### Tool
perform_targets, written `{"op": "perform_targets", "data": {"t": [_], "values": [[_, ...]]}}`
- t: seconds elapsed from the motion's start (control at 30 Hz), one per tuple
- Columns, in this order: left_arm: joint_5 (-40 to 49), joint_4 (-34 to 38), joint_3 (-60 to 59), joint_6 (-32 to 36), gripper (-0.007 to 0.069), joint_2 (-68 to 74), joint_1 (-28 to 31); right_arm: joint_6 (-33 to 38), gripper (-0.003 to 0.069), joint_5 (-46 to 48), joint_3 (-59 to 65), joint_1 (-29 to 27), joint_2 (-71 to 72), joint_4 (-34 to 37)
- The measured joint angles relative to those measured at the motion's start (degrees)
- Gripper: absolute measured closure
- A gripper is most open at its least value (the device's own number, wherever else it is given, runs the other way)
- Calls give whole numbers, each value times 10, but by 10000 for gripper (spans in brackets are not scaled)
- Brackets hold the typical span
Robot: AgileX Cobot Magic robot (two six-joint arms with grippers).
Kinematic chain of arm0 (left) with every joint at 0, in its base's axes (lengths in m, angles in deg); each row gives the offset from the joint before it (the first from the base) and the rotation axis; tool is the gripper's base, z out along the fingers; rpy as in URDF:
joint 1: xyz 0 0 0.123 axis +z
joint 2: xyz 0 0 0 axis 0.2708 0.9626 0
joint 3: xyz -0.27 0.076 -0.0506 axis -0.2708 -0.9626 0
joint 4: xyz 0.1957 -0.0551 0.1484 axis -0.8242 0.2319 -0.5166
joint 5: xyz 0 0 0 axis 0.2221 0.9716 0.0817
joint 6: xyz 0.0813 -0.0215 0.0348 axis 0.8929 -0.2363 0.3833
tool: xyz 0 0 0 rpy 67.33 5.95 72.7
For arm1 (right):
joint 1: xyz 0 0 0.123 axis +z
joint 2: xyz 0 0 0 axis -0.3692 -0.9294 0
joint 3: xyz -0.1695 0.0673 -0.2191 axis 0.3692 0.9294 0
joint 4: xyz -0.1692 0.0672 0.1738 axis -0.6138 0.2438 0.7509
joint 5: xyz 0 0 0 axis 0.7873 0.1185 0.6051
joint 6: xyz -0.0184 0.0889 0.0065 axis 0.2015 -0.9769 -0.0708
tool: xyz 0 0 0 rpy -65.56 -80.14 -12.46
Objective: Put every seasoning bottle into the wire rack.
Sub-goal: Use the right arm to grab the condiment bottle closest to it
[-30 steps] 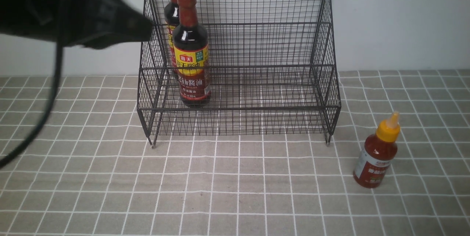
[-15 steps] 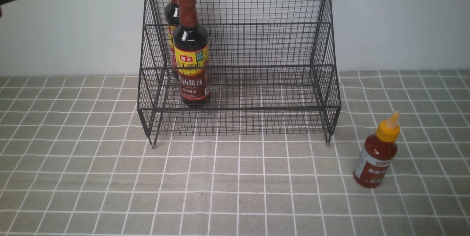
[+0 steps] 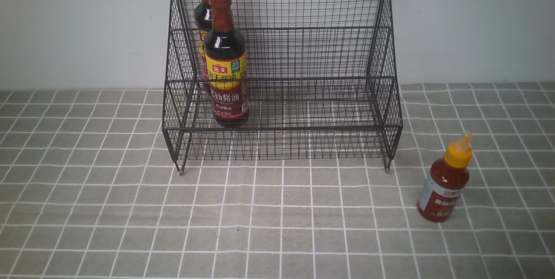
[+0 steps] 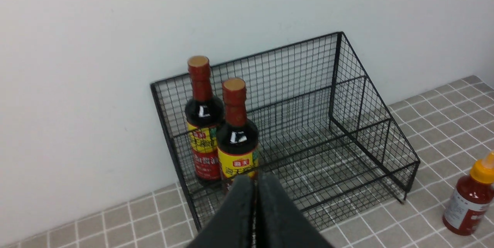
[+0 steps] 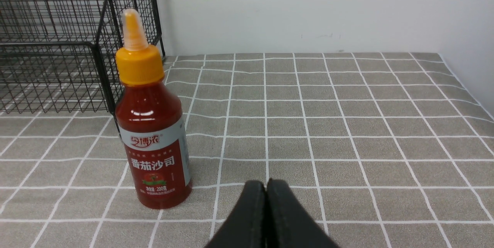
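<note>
We see left gripper point(image 4: 255, 181) pressed together, soy-sauce btls point(image 4: 236, 140) in wire rack point(image 4: 301, 70) ahead of it; right gripper point(image 5: 265, 186) likewise, with red sauce btl point(image 5: 154, 144) just beside it.

Soft, even light fills all three views, leaving only faint shadows on the table point(image 3: 277, 227). Small white glints sit on the front soy-sauce bottle point(image 4: 236, 140) and the red sauce bottle point(image 5: 152, 136). The front view is slightly soft, and the dark fingers point(image 5: 251, 217) look soft-edged.

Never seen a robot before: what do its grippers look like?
The left gripper and right gripper look alike: two matte black fingers each, tapering to rounded tips. Only those tips are in view, and no cables or markings show.
</note>
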Motion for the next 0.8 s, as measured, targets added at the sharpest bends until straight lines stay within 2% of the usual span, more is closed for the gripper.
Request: {"op": "perform_targets", "data": {"t": [0.23, 0.33, 0.37, 0.53, 0.7, 0.8], "values": [[-33, -15, -65, -2, 631, -69, 0, 0, 673, 0, 0, 0, 0, 0], [-105, -46, -182, -23, 631, -134, 0, 0, 673, 0, 0, 0, 0, 0], [-164, -75, -272, -46, 631, -181, 0, 0, 673, 0, 0, 0, 0, 0], [-314, -138, -514, -104, 631, -311, 0, 0, 673, 0, 0, 0, 0, 0], [-383, -165, -707, -115, 631, -422, 0, 0, 673, 1, 0, 0, 0, 0], [-366, -181, -735, -127, 631, -433, 0, 3, 673, 1, 0, 0, 0, 0]]}}
